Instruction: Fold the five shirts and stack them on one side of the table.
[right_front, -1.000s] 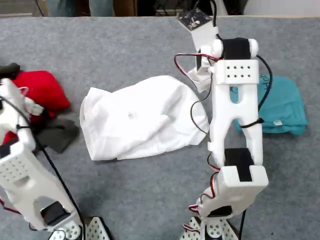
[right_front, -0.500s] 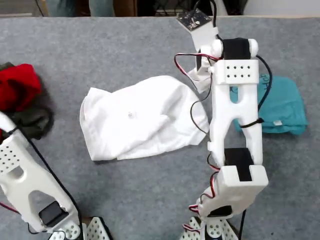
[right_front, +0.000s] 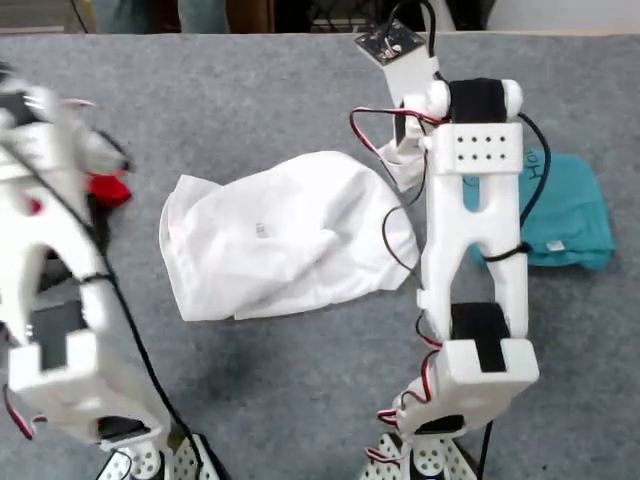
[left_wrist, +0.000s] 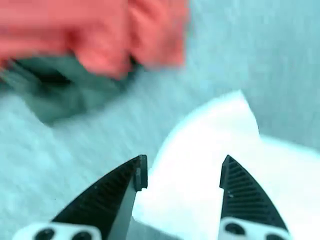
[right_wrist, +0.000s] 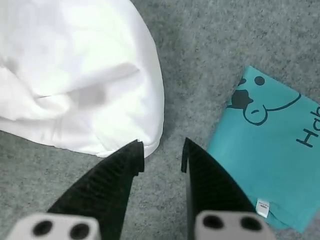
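Two soft shirts bunched at left: red shirt (left_wrist: 100, 30), dark grey shirt (left_wrist: 60, 92). Rumpled white shirt (right_front: 285, 235) mid fuzzy grey table (right_front: 250, 90); teal shirt (right_front: 570, 215) folded square, right. Left gripper (left_wrist: 184, 162) over white edge, fingers apart; right gripper (right_wrist: 162, 145) fingers apart btwn white & teal. Left arm has swung up over red since 1 s ago

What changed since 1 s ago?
The left arm swung from the near-left corner up the left side, shifting the red shirt and dark shirt; its gripper, open, now hangs over a corner of the white shirt. Nothing taken hold of. The right arm, white shirt and teal shirt stayed put.
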